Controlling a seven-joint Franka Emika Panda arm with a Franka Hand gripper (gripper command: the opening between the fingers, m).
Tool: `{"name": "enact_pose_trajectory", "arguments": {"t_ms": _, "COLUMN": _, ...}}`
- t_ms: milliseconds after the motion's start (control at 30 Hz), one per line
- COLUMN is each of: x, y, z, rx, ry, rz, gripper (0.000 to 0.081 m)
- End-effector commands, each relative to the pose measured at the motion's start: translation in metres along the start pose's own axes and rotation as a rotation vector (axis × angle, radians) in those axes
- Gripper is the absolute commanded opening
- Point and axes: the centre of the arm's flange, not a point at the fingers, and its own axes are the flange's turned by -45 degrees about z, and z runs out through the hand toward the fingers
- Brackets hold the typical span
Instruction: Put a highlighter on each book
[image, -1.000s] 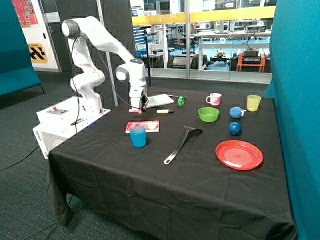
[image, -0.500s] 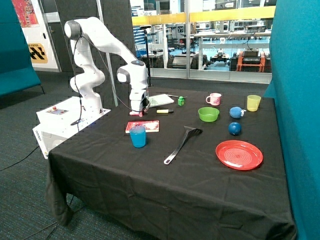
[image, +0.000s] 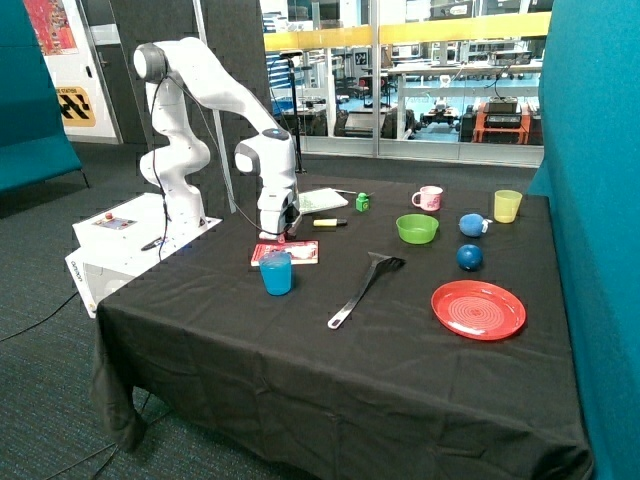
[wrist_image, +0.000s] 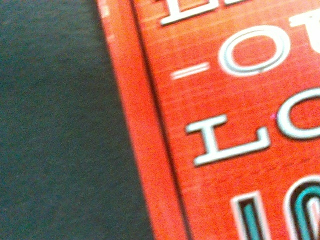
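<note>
Now the gripper (image: 276, 238) has come down from beside the white book (image: 318, 201) onto the red book's (image: 290, 252) far edge — whether it grips anything I cannot tell — while the yellow highlighter (image: 329, 222) lies between the 2 books.

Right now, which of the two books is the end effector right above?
The end effector is low over the red-covered book behind the blue cup. The white book lies farther back, beyond the yellow highlighter.

Wide table view; wrist close over red book (wrist_image: 225, 125)
</note>
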Motion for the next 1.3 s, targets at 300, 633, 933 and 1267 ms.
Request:
{"name": "enact_pose_trajectory", "arguments": {"t_ms": 300, "x": 0.016, "y": 0.016, "z": 0.022, "rx": 0.0000, "ry": 0.0068, "rz": 0.009, "gripper": 0.0000}}
{"name": "enact_pose_trajectory", "arguments": {"t_ms": 633, "x": 0.018, "y": 0.014, "z": 0.021, "rx": -0.0001, "ry": 0.0068, "rz": -0.019, "gripper": 0.0455}}
{"name": "enact_pose_trajectory", "arguments": {"t_ms": 933, "x": 0.012, "y": 0.017, "z": 0.019, "rx": -0.0001, "ry": 0.0068, "rz": -0.012, "gripper": 0.0599}}
{"name": "enact_pose_trajectory", "arguments": {"t_ms": 1267, "x": 0.003, "y": 0.020, "z": 0.017, "rx": 0.0000, "ry": 0.0068, "rz": -0.007, "gripper": 0.0684}}
